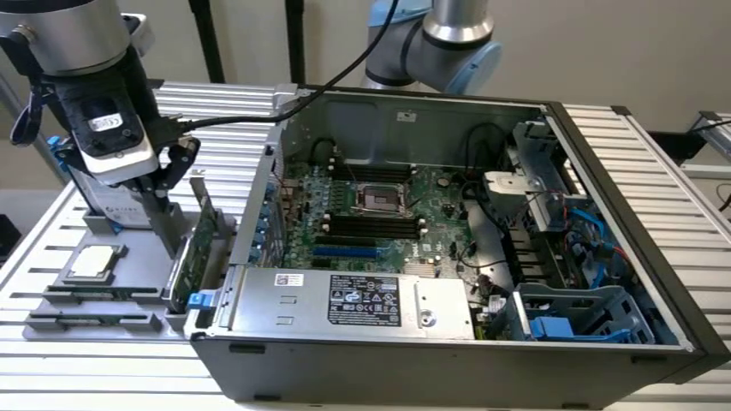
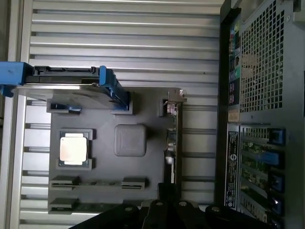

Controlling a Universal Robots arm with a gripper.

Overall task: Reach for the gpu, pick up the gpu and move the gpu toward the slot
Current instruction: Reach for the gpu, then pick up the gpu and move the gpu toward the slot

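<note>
Slatted table [image 1: 80,377], exterior view's left: gripper [image 1: 171,233] beside upright gpu [image 1: 205,238], grip I cannot tell; stiff, fragile, so I'd pinch its top edge.

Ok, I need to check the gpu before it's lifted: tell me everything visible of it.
The gpu is a thin green circuit board with a silver metal bracket at one end. It stands on edge in the grey holder, beside the open computer case. The gripper hangs close over it; whether they touch is unclear.
</note>
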